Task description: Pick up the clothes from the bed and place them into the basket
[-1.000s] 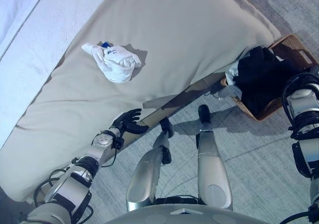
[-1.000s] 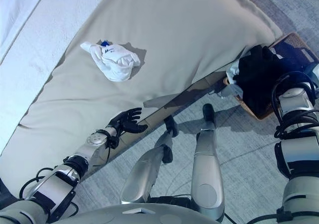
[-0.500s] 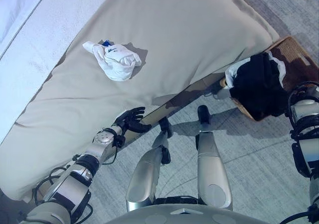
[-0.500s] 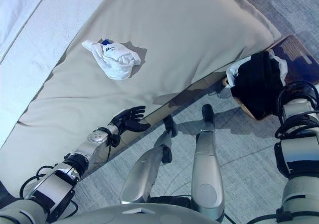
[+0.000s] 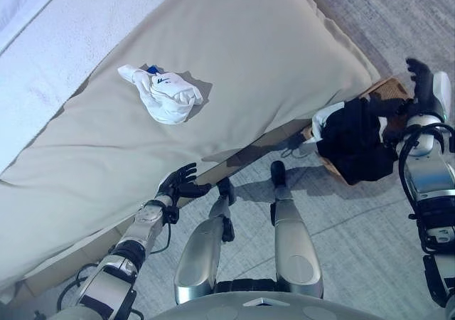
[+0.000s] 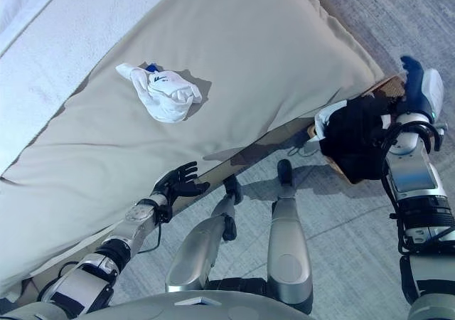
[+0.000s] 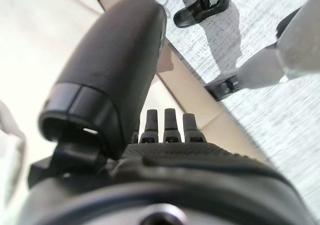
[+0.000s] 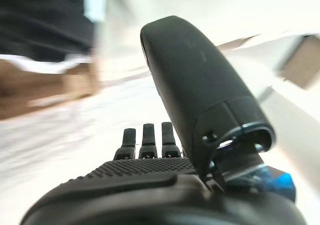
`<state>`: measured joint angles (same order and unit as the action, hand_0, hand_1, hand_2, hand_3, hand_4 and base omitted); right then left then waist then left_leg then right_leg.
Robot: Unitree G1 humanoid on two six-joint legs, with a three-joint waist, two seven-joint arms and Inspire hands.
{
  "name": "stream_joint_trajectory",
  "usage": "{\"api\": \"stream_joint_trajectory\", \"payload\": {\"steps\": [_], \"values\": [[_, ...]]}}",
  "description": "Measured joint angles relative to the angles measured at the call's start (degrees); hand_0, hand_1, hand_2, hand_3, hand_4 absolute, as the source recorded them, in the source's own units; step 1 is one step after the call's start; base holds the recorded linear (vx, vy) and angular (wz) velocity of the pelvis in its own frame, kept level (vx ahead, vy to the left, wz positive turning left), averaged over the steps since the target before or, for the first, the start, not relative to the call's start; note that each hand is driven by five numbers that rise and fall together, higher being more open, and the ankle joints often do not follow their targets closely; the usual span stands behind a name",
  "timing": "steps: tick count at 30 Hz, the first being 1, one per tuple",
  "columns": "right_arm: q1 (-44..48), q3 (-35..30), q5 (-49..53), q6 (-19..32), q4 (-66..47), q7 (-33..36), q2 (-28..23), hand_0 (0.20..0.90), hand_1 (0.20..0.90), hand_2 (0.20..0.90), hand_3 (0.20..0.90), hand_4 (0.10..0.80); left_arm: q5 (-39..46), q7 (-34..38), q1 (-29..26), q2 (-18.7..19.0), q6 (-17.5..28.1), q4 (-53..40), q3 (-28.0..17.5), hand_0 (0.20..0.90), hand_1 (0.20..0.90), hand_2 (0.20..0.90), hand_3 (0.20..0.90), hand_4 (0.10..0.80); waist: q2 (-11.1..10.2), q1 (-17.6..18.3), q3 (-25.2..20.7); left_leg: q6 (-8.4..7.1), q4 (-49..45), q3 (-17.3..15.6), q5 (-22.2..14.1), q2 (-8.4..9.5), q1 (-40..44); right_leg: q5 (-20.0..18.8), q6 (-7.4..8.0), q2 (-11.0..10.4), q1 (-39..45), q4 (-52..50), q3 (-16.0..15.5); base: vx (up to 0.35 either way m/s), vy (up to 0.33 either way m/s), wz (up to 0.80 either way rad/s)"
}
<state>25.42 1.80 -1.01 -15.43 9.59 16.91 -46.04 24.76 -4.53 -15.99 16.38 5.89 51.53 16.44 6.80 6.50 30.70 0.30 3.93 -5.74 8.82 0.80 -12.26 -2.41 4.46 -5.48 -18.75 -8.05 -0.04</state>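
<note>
A crumpled white garment with a blue tag lies on the beige bed cover, far from both hands. My left hand is open and empty at the bed's near edge; its wrist view shows its straight fingers. My right hand is open and empty, raised above the far side of the wicker basket. The basket stands on the floor at the bed's corner and holds black clothes and a white one.
A white blanket covers the far left of the bed. Grey carpet lies in front of the bed and around the basket. The bed's wooden frame runs along the near edge.
My right hand has risen from beside the basket to above its far side. The camera has shifted, so the whole scene has moved. The left hand stays at the bed's edge.
</note>
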Motion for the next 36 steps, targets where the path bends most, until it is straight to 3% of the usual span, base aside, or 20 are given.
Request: {"api": "stream_joint_trajectory", "payload": {"steps": [5, 12, 19, 24, 27, 30, 36], "values": [[8.3, 9.07, -5.89, 3.77, 8.93, -6.04, -0.63, 0.9, 0.9, 0.9, 0.9, 0.8, -0.01, -0.22, -0.01, 0.06, -0.31, 0.59, 0.22, 0.9, 0.9, 0.9, 0.9, 0.8, -1.42, -5.14, -0.19, -0.49, -3.77, 4.96, -0.46, -0.04, -2.01, 1.18, -0.27, -0.54, 2.18, -0.69, -5.09, 0.042, 0.103, 0.55], [24.64, 19.85, -4.56, 4.32, 28.18, -6.13, 2.13, 0.9, 0.9, 0.9, 0.9, 0.8, 0.02, 0.34, 0.01, 3.43, -1.0, 3.53, 1.9, 0.9, 0.9, 0.9, 0.9, 0.8, -3.22, -13.5, -0.03, -0.63, -6.74, 10.95, -0.32, 0.63, -6.86, 3.3, -0.51, -1.42, 0.0, -4.49, -10.26, 0.037, 0.075, 0.48], [34.56, 23.96, 0.51, 4.69, 37.46, -2.09, 9.7, 0.9, 0.9, 0.9, 0.9, 0.8, 0.13, 0.72, -0.25, 6.18, -0.66, 3.29, 3.11, 0.9, 0.9, 0.9, 0.9, 0.8, -6.74, -18.26, 0.5, -0.77, -9.29, 15.05, -0.24, 1.9, -10.13, 3.97, -0.02, -2.73, -0.07, -5.0, -14.08, 0.045, 0.066, 0.32], [39.04, 23.99, 2.13, 4.65, 42.17, 1.54, 12.79, 0.9, 0.9, 0.9, 0.9, 0.8, 0.38, 0.61, -0.9, 6.12, -0.43, 1.77, 4.2, 0.9, 0.9, 0.9, 0.9, 0.8, -7.6, -20.71, 0.6, -1.67, -11.19, 17.34, -0.88, 2.75, -13.72, 4.14, 0.24, -3.22, -1.55, -5.1, -16.16, 0.045, 0.039, 0.26], [42.26, 25.31, 2.6, 2.46, 47.96, 0.75, 13.68, 0.9, 0.9, 0.9, 0.9, 0.8, 0.58, 0.28, -0.85, 6.18, 0.33, 1.31, 4.58, 0.9, 0.9, 0.9, 0.9, 0.8, -7.68, -22.58, 0.64, -1.75, -11.83, 18.84, -0.83, 3.48, -14.79, 4.14, 0.24, -3.72, -1.66, -5.22, -17.68, 0.03, 0.013, 0.25], [46.23, 26.7, 4.54, -1.38, 55.2, -4.55, 13.65, 0.9, 0.9, 0.9, 0.9, 0.8, 0.77, 0.11, -0.84, 6.74, 1.73, 0.98, 4.85, 0.9, 0.9, 0.9, 0.9, 0.8, -7.69, -23.53, 0.63, -1.9, -12.15, 20.14, -0.75, 3.93, -15.82, 4.15, 0.26, -3.84, -1.8, -5.08, -18.53, 0.049, -0.004, 0.22], [49.03, 28.33, 6.14, -6.32, 60.42, -9.74, 13.61, 0.9, 0.9, 0.9, 0.9, 0.8, 1.32, -0.4, -0.63, 7.29, 3.24, 0.94, 5.37, 0.9, 0.9, 0.9, 0.9, 0.8, -7.69, -24.42, 0.63, -2.49, -12.62, 21.68, -0.79, 4.43, -17.15, 4.58, 0.89, -3.87, -2.17, -4.97, -19.32, 0.04, 0.006, 0.13]]}}
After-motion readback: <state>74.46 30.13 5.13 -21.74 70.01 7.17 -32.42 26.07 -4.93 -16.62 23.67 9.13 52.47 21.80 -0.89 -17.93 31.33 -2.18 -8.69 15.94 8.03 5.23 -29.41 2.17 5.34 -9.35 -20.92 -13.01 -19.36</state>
